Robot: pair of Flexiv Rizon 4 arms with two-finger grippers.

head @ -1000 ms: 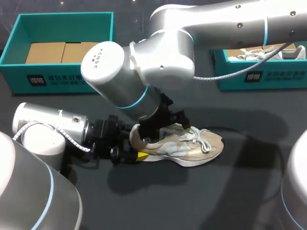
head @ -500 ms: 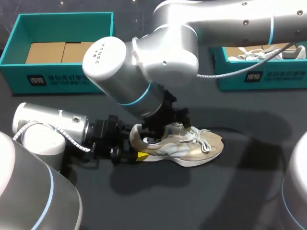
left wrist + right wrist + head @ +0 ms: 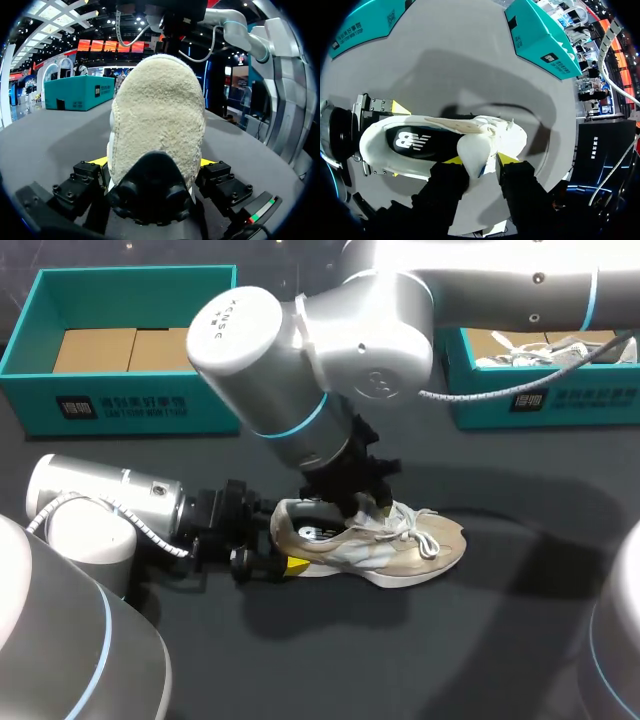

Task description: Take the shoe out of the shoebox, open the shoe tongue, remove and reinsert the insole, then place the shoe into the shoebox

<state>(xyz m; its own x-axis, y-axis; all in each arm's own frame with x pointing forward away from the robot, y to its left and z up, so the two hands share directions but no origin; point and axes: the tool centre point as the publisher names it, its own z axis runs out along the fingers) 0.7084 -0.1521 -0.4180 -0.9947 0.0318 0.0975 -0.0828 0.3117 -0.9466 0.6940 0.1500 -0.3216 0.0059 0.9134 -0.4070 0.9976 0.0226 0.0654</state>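
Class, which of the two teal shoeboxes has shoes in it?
The right-hand teal shoebox: white laced shoes lie inside it. The left-hand teal shoebox holds only brown cardboard.

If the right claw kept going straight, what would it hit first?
The right gripper would meet the white tongue of the beige sneaker, held between its fingers; beyond it, probably the black insole.
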